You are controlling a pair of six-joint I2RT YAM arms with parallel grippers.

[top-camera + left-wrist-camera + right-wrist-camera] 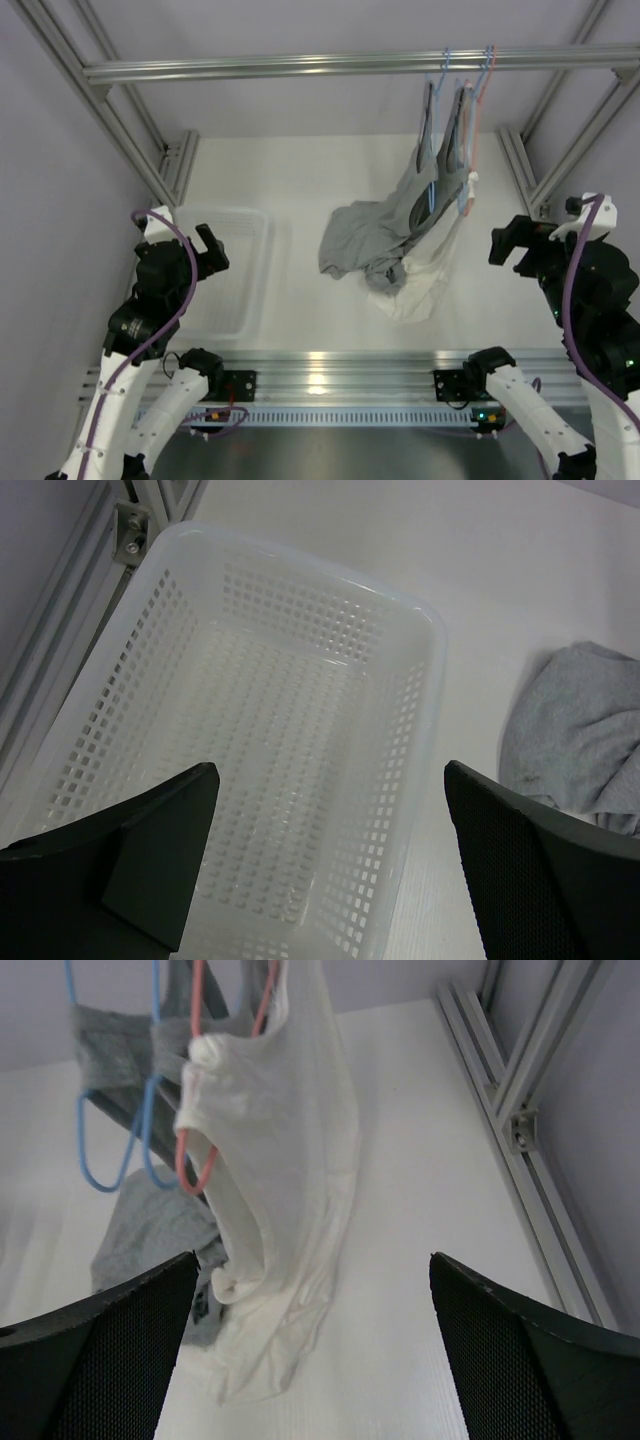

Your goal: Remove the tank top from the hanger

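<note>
The tank top (290,1210) is plain white, on a coral-pink hanger (197,995). Neighbouring garments (375,240) are plain grey, on blue hangers (83,1145). The basket (432,630) is white with a grid of square holes; the table (290,170) is white.

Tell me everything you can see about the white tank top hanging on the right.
The white tank top looks like thin, soft, off-white knit fabric. It hangs from a pink hanger, with one strap bunched into a wad over the hanger's shoulder. The body falls in long folds, and its lower part lies crumpled on the white table. On one side it rests against a grey garment that hangs on blue hangers next to it. It is still on its hanger.
</note>
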